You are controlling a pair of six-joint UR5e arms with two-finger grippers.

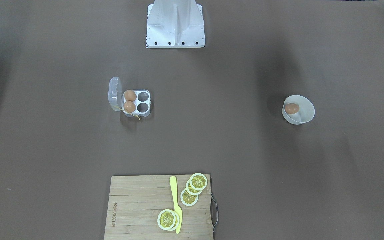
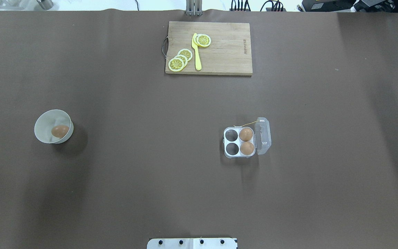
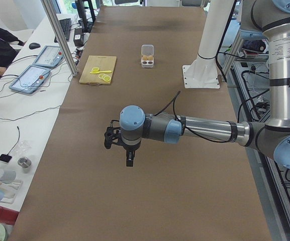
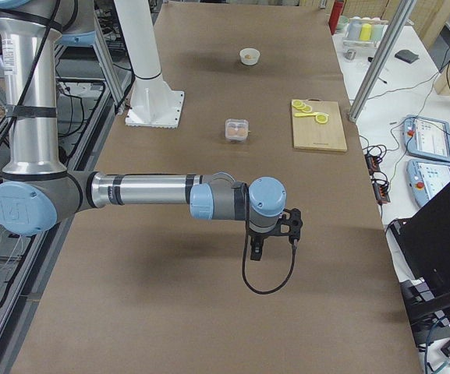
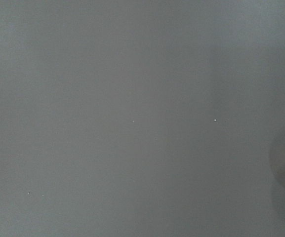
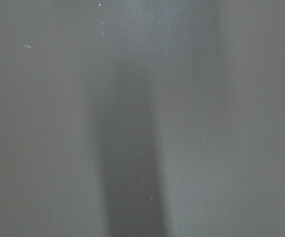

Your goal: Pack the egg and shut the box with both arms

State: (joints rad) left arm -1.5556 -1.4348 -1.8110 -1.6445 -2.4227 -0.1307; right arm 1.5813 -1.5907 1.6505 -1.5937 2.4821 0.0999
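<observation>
The egg (image 2: 60, 131) is lying inside the bowl (image 2: 43, 123), where the left gripper (image 3: 128, 159), its opening impossible to tell, is probably needing a centred descent and gentle squeeze.

1. The egg (image 2: 60, 131) is tan-brown, smooth and oval. It lies on its side in a white bowl (image 2: 43, 133) at the middle left of the overhead view.
2. The box (image 2: 239, 142) is a clear, square, four-cell carton right of centre on the brown counter (image 2: 150, 155). Its lid (image 2: 263, 135) stands open on its right side, with yellow string (image 2: 247, 123) at its upper edge. Two matching eggs (image 2: 246, 134) fill the right-hand cells.
3. The left arm (image 3: 205, 129) and right arm (image 4: 139, 189) each reach out level over the counter. The left end effector (image 3: 128, 159) and right end effector (image 4: 256, 251) point down; both are empty, but how far open they are cannot be made out.
</observation>
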